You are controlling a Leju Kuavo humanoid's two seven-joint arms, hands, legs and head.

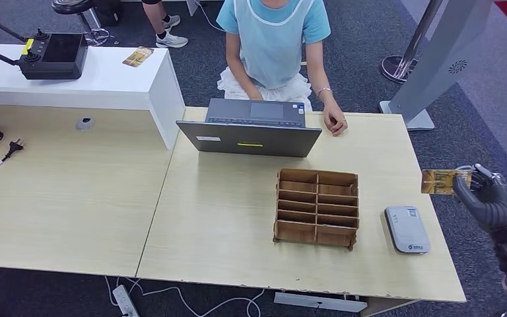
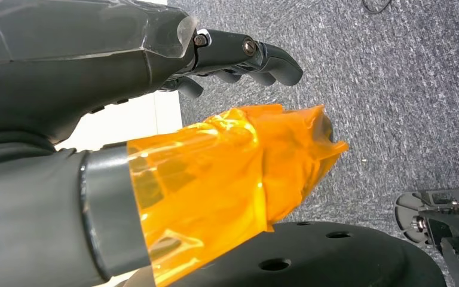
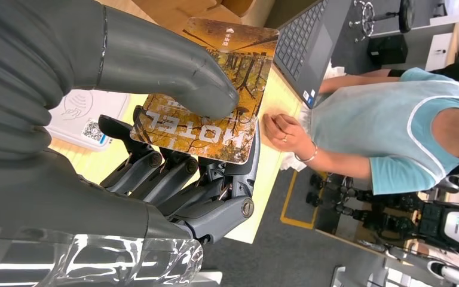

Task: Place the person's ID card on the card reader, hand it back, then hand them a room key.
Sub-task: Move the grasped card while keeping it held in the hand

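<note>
My right hand (image 1: 492,201) hovers off the table's right edge, past the card reader (image 1: 407,229), a flat grey-white pad near the right front corner. It pinches an orange-brown card (image 1: 443,181) flat between thumb and fingers. In the right wrist view the card (image 3: 245,60) reads HOTEL under the thumb of my right hand (image 3: 95,119), and the reader (image 3: 80,116) lies behind it. The person in a light blue top (image 1: 274,33) sits across the table, one hand (image 1: 335,122) resting on it. My left hand (image 2: 125,66) hangs over grey carpet, fingers apart, holding nothing.
A wooden compartment box (image 1: 317,207) stands mid-table, left of the reader. An open grey laptop (image 1: 251,129) faces the person at the far edge. A white raised counter (image 1: 105,82) with a black controller (image 1: 53,56) lies at the far left. A grey kiosk stand (image 1: 436,59) rises at the far right.
</note>
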